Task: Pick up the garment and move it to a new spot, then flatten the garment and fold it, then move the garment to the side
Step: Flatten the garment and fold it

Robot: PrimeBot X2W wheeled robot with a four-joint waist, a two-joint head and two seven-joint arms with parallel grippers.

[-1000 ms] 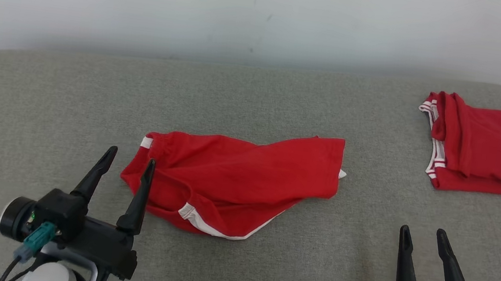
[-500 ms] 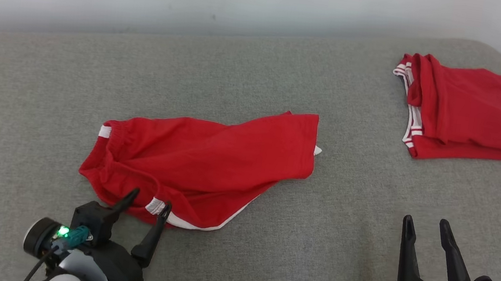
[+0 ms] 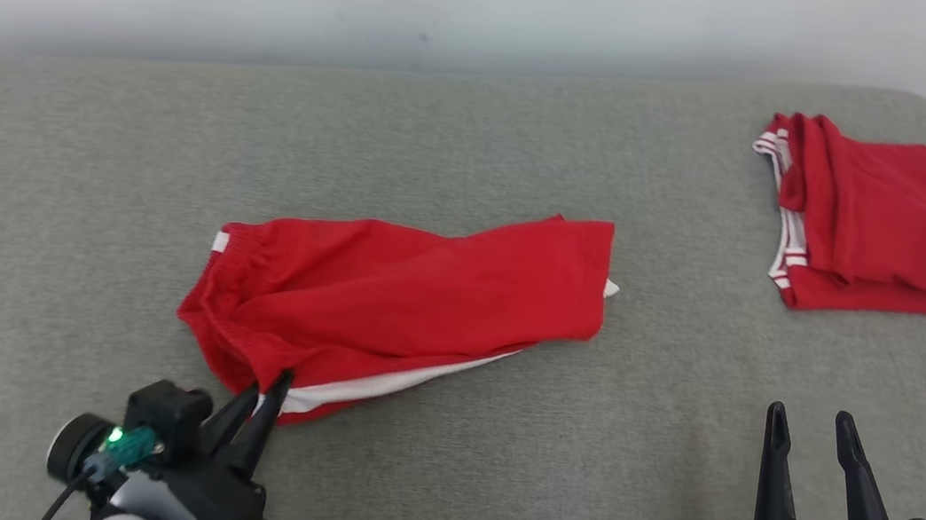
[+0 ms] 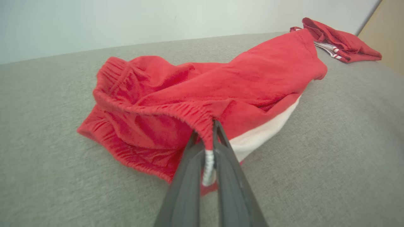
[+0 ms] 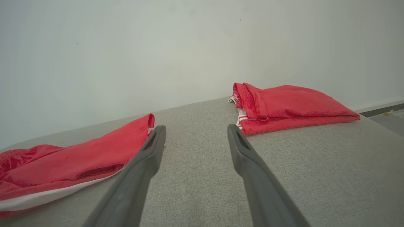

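Observation:
The garment (image 3: 414, 294) is a pair of red shorts with white trim, lying crumpled across the middle of the grey cushion (image 3: 79, 183). My left gripper (image 3: 267, 386) is shut on its near waistband corner; in the left wrist view the elastic hem and white stripe sit pinched between the dark fingers (image 4: 206, 138), with the garment (image 4: 202, 91) stretching away beyond. My right gripper (image 3: 808, 422) stands open at the lower right, apart from the cloth; the right wrist view has it (image 5: 194, 130) above bare cushion with the garment (image 5: 72, 160) to its left.
A second red garment (image 3: 880, 221), folded with white stripes at its edge, lies at the cushion's far right corner (image 5: 290, 105) (image 4: 337, 39). A pale wall (image 3: 461, 0) runs behind the cushion. Bare grey fabric lies between the two garments and along the front.
My left gripper has closed from open onto the garment's near waistband corner. The head camera shifted a little. The right gripper stays open in place.

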